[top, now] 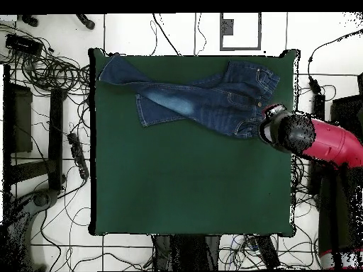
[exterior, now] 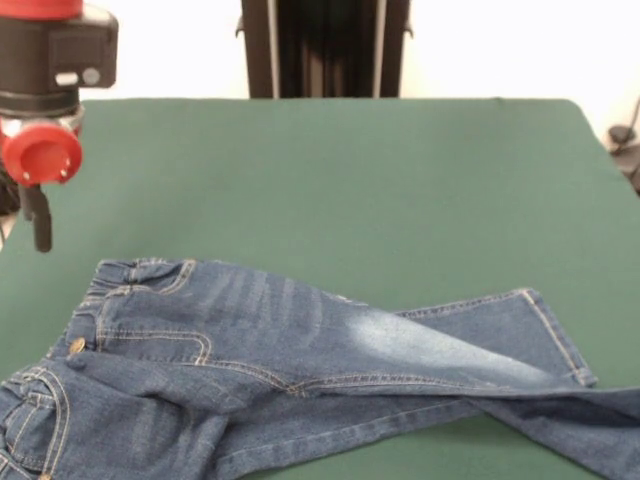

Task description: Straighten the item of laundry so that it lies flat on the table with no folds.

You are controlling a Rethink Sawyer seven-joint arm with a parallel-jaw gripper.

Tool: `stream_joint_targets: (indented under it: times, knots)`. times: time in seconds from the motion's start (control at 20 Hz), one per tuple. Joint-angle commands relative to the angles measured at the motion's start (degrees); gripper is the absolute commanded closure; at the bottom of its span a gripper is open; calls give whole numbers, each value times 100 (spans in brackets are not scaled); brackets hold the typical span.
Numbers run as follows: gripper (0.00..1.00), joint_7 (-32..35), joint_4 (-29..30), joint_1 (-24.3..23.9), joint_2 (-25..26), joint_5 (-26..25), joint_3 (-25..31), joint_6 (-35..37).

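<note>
The blue denim jeans [exterior: 280, 350] lie along the near edge of the green table [exterior: 350, 170] in the front view. The waistband is at the left and partly folded over. The legs run right and cross each other, and the lower leg runs off the picture's right edge. In the overhead view the jeans [top: 205, 95] lie along the table's [top: 184, 177] top edge, waist to the right. My gripper [exterior: 32, 215] hangs at the table's left edge, just above and behind the waistband and apart from the cloth. In the overhead view the red and black arm [top: 305, 136] covers it.
The black pedestal [exterior: 325, 48] stands behind the table's far edge. Cables [top: 42, 71] and stands lie on the floor around the table. A broad stretch of bare green top [exterior: 400, 200] lies between the jeans and the pedestal.
</note>
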Motion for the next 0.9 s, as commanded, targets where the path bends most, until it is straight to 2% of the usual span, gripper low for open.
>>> stream_joint_targets:
  times: [0.05,0.9]
  knots:
    - [0,-687,32,150,721,-292,548,-271]
    - [0,-442,-17,224,962,-266,528,-456]
